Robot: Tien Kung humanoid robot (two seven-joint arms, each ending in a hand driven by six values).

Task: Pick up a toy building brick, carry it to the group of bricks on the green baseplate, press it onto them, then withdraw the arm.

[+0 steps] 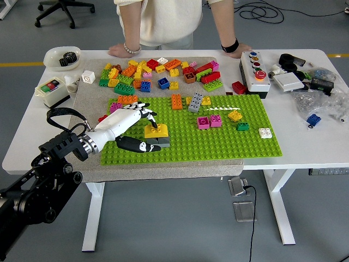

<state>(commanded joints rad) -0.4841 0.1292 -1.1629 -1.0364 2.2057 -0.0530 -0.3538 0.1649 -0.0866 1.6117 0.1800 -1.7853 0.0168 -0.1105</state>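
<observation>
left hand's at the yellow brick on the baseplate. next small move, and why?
Probably press straight down. The white-and-black left hand is at the yellow toy brick, which sits level atop a grey brick on the green studded baseplate, but it may not be fully seated. The thumb lies beside the grey brick. Whether the fingers grip is unclear. Withdraw afterwards.

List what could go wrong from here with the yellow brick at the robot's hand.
1. The yellow brick sits level on the grey brick, but it may not be pressed home and could pop off.
2. The left hand has its fingers right beside the brick; pulling away may drag it loose.
3. The orange brick and pink brick lie close to the hand and could be knocked off the green baseplate.
</observation>
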